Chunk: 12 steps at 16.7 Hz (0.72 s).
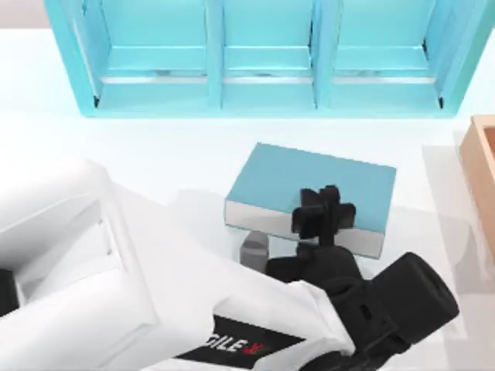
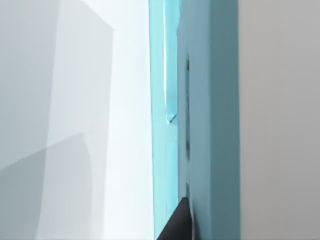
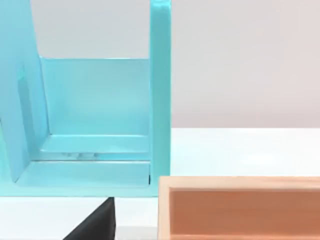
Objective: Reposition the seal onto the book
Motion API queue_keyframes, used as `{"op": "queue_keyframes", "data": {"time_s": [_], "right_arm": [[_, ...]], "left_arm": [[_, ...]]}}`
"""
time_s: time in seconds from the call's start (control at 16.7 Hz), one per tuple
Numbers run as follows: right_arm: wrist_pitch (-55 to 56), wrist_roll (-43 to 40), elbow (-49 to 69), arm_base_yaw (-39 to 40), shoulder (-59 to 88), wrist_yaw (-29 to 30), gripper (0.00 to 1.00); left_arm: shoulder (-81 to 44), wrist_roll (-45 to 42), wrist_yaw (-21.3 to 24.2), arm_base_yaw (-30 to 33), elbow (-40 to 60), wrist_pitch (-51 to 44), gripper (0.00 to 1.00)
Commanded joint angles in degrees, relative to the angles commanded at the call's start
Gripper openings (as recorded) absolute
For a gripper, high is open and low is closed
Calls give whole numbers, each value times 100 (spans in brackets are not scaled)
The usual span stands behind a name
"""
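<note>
Presently: left arm's pincer [image 1: 325, 210] hangs over the flat teal-blue hardcover book [image 1: 309, 185] at the tabletop's [image 1: 170, 154] centre, toward the cover's six-o'clock edge; fingers' state cannot be told. Seal hidden, placement unconfirmed. Release and withdrawal likely remain.

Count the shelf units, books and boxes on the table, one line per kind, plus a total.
Shelf unit: 1
Book: 1
Wooden box: 1
Total: 3
</note>
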<state>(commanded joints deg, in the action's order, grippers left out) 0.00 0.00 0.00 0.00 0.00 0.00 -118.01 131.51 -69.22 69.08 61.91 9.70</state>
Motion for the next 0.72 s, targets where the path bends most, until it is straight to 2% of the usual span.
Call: {"op": "queue_keyframes", "data": {"time_s": [0.3,0.72], "right_arm": [[0,0,0,0,0,0,100],[0,0,0,0,0,0,100]], "left_arm": [[-59,1,-1,1,-24,97,0],[-59,1,-1,1,-24,97,53]]}}
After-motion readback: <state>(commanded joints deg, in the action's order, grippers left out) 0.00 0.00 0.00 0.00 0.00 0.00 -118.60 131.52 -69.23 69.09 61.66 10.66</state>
